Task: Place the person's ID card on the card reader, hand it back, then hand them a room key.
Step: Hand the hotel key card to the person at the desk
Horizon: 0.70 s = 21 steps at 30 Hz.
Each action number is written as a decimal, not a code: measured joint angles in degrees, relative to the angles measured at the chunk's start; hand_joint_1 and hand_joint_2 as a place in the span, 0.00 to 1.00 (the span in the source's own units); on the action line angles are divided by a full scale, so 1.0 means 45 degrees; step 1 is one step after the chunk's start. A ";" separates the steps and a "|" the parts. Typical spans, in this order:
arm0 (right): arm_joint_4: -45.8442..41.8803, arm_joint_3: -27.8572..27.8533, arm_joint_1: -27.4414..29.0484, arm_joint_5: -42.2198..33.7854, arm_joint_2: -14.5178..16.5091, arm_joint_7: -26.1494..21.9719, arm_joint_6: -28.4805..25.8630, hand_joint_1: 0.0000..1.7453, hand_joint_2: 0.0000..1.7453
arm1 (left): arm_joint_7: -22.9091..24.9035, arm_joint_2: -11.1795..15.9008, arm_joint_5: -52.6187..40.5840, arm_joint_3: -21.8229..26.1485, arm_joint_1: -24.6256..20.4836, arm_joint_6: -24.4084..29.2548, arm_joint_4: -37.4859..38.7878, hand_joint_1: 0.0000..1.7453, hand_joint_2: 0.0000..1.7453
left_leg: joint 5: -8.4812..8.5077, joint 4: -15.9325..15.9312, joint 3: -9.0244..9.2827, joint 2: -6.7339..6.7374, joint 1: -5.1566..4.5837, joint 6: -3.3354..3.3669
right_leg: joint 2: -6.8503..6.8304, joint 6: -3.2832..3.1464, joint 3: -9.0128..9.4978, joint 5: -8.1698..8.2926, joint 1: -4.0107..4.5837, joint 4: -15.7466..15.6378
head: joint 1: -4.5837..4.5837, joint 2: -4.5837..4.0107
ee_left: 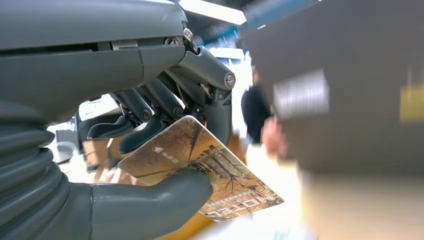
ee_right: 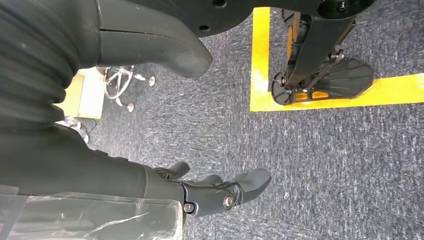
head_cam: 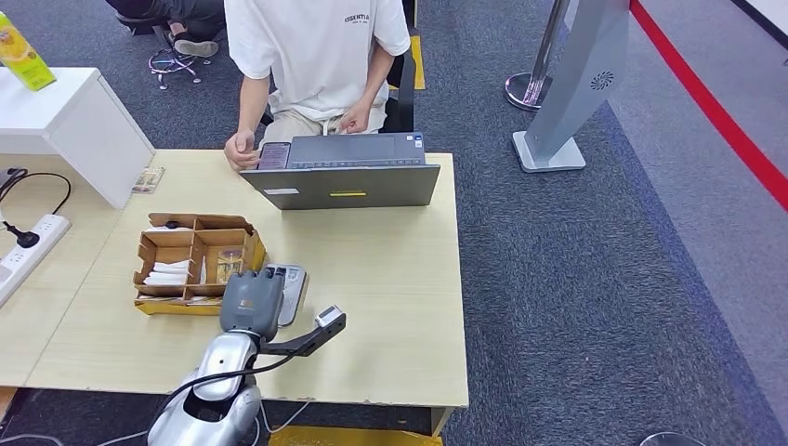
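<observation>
My left hand (head_cam: 251, 302) hovers low over the table beside the grey card reader (head_cam: 294, 282), covering part of it. In the left wrist view the thumb and fingers (ee_left: 150, 127) pinch a brown card (ee_left: 200, 160) printed with bare trees, which looks like a room key. The card sticks out past the fingers, toward the person. The person (head_cam: 316, 56), in a white shirt, sits behind an open grey laptop (head_cam: 346, 172), one hand (head_cam: 240, 149) resting by a dark flat item (head_cam: 274, 154). My right hand (ee_right: 220, 192) hangs over the carpet, fingers apart and holding nothing.
A cardboard divider box (head_cam: 160, 249) with cards and papers stands just left of my left hand. Another small card (head_cam: 149, 179) lies near the white cabinet (head_cam: 65, 125). A power strip (head_cam: 28, 246) lies at the far left. The table's right half is bare wood (head_cam: 390, 279) in front of the laptop.
</observation>
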 joint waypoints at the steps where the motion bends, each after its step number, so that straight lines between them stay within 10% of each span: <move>1: 0.0000 -0.0022 -0.0001 0.0107 0.0000 -0.0001 0.0017 0.00 1.00 | -0.0002 -0.0021 0.0000 -0.0018 -0.0168 0.0414 -0.0295 1.00 1.00 | 0.0001 0.0001 -0.0002 -0.0001 0.0000 0.0000 | 0.0000 0.0001 0.0000 0.0001 0.0000 0.0000 | 0.0001 0.0000; 10: 0.0000 -0.0020 -0.0013 0.1345 -0.0004 -0.0194 0.0312 0.00 1.00 | 0.0638 0.0445 0.0005 0.0059 -0.2701 0.0654 -0.2481 1.00 1.00 | 0.0007 -0.0001 -0.0002 -0.0007 0.0004 -0.0003 | -0.0007 0.0004 0.0010 0.0005 0.0003 0.0008 | -0.0001 0.0000; 21: 0.0002 0.0033 -0.0095 0.2019 -0.0002 -0.0238 0.0424 0.00 1.00 | 0.0999 0.1229 0.0019 0.1999 -0.5486 0.0317 -0.0403 1.00 1.00 | 0.0019 0.0000 -0.0005 -0.0007 0.0004 -0.0008 | -0.0001 0.0004 0.0006 0.0012 0.0002 0.0013 | 0.0001 0.0000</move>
